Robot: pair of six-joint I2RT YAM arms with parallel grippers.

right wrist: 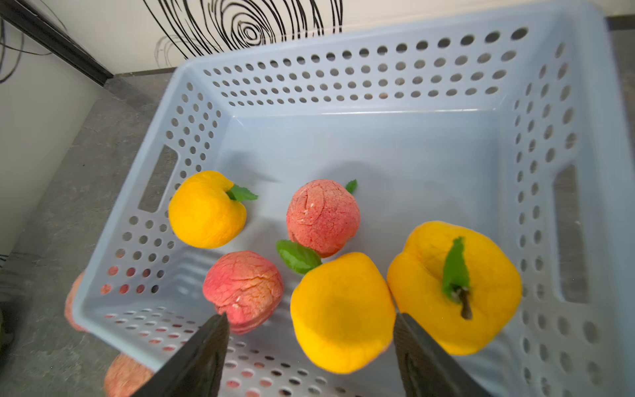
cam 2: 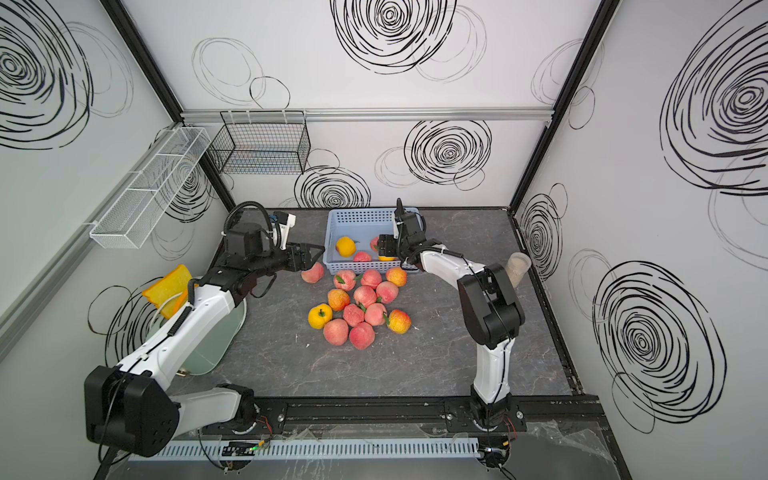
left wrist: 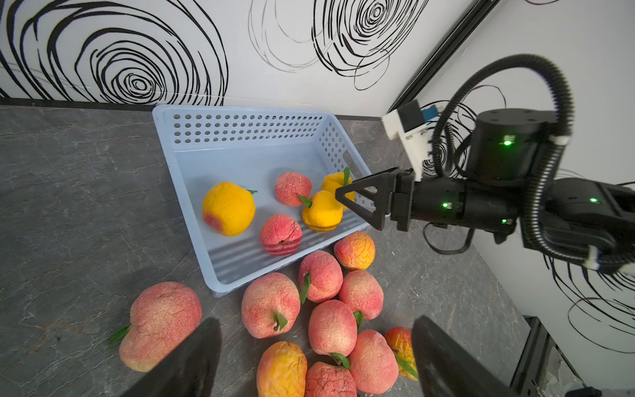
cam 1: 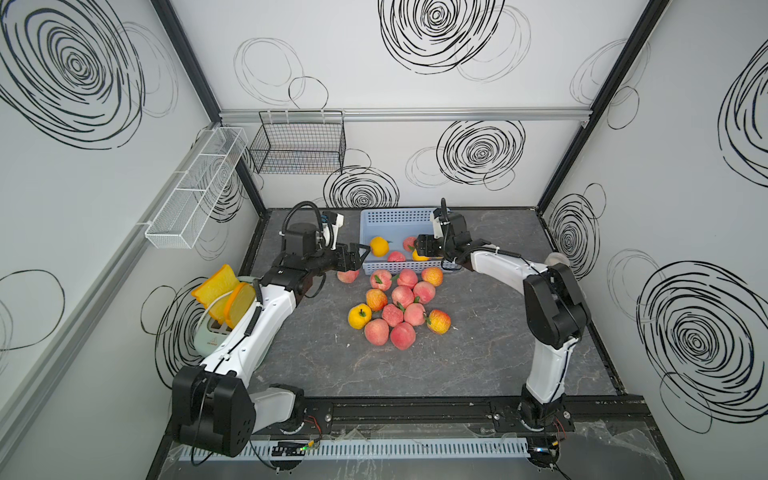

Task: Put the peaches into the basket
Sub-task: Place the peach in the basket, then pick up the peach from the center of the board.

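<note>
Nearest me runs the white slotted cable duct [cam 1: 374, 449], with the black rail [cam 1: 415, 411] behind it carrying both arm bases.

Starting on the left, a pale green toaster [cam 1: 208, 336] holds two toast slices [cam 1: 216, 286]. The mark on its front is too small for me to read. The left arm [cam 1: 266, 316] rises from its base, folds at a black joint near the front left, and reaches forward past the toaster. Its wrist is roughly level and points right. The left gripper [cam 1: 360, 257] stands wide open with nothing in it, hovering just above a lone peach [cam 1: 348, 276] beside the basket's near left corner.

Moving right, the other loose peaches [cam 1: 402, 296] sit bunched on the dark marbled table [cam 1: 478, 353], touching one another, just in front of the basket [cam 1: 390, 214]. That light blue basket rests at the back of the table. It holds five peaches, three yellow and two pink, gathered toward its near side.

The right arm [cam 1: 548, 353] stands upright from its base, folds at a high elbow and stretches back and left over the basket's near right corner. In the right wrist view, the right gripper [right wrist: 311, 314] has its jaws parted and grips nothing. A yellow peach [right wrist: 343, 311] sits loose between them, inside the basket.

Farthest right, a translucent cup [cam 2: 518, 268] sits at the table's edge behind that elbow.
</note>
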